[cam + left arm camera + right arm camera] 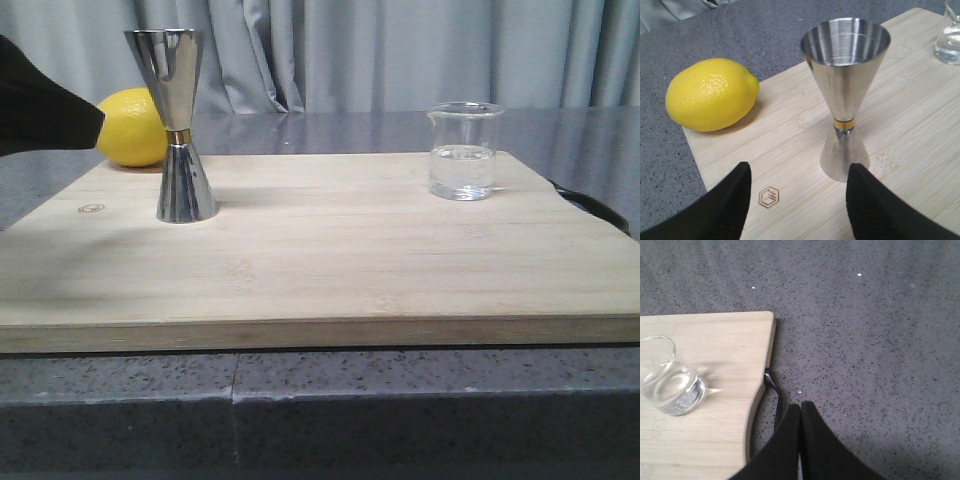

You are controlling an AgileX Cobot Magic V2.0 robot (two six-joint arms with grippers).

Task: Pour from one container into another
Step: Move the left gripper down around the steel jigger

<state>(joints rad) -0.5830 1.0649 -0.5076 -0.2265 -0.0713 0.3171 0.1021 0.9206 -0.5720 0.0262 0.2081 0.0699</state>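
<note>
left gripper (797, 187) is hovering with its two black fingers (730, 200) spread wide apart, gripping nothing, just near of the steel jigger (845, 95); from the front only its dark tip is showing at the far left edge. right gripper (800, 412) is hanging with its fingers pressed together, tips touching, nothing between them, over the grey speckled counter (865, 340) just off the right edge of the wooden board (715, 340).

the jigger is standing upright on the left part of the board (330, 260), wide cup up, a thin gold band at its waist. a yellow lemon (130, 127) is lying just behind and left of it, at the board's far left corner. the clear glass beaker (464, 150) is standing upright on the far right part of the board, well apart from the jigger, holding some clear liquid. grey curtains (400, 50) are hanging behind the counter.
</note>
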